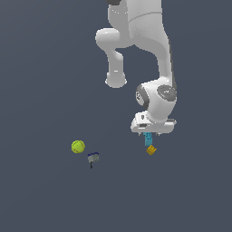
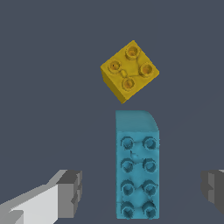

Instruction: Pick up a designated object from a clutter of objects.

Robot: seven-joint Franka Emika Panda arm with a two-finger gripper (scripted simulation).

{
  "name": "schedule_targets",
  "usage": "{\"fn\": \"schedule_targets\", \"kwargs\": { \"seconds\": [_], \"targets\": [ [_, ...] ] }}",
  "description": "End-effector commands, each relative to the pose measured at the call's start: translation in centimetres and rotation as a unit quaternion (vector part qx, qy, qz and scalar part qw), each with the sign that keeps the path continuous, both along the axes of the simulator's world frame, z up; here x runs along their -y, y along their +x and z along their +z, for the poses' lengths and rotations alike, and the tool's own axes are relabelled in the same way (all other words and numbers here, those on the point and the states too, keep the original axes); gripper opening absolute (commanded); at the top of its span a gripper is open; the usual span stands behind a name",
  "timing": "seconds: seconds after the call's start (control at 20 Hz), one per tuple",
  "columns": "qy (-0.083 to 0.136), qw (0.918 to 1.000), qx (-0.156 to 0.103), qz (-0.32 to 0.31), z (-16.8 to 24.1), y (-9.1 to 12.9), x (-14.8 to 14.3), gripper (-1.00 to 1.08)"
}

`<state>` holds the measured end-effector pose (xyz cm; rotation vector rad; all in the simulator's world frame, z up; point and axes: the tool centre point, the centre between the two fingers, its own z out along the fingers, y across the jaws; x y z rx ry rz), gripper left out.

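Observation:
The designated object, a long teal-blue studded block (image 2: pixel 136 175), lies between my two fingers with a gap on each side. In the exterior view the block (image 1: pixel 147 140) shows just under the hand. My gripper (image 2: pixel 142 190) is open and touches nothing; seen from outside, the gripper (image 1: pixel 147 135) hovers low right over the block. Two grey finger pads show beside the block. A yellow cube (image 2: pixel 129 71) sits just past the block's rounded end, close but apart from it.
The yellow cube (image 1: pixel 151 149) lies beside the teal block. Toward the exterior view's left are a yellow-green ball (image 1: pixel 78 147) and a grey and dark-blue block (image 1: pixel 93 157). The floor is plain dark grey.

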<state>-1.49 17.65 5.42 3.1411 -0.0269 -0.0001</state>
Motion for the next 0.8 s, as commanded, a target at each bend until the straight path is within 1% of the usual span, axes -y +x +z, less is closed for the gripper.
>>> {"fn": "schedule_targets", "kwargs": {
  "seconds": [0.0,0.15,0.4,0.45,0.75],
  "targets": [
    [0.0,1.0,0.0,0.0,-1.3,-0.1,0.0,1.0],
    [0.0,1.0,0.0,0.0,-2.5,-0.1,0.0,1.0],
    [0.0,1.0,0.0,0.0,-3.2,0.0,-0.1,1.0],
    [0.0,1.0,0.0,0.0,-3.2,0.0,-0.1,-1.0],
    [0.0,1.0,0.0,0.0,-3.2,0.0,-0.1,-1.0]
  ]
}}
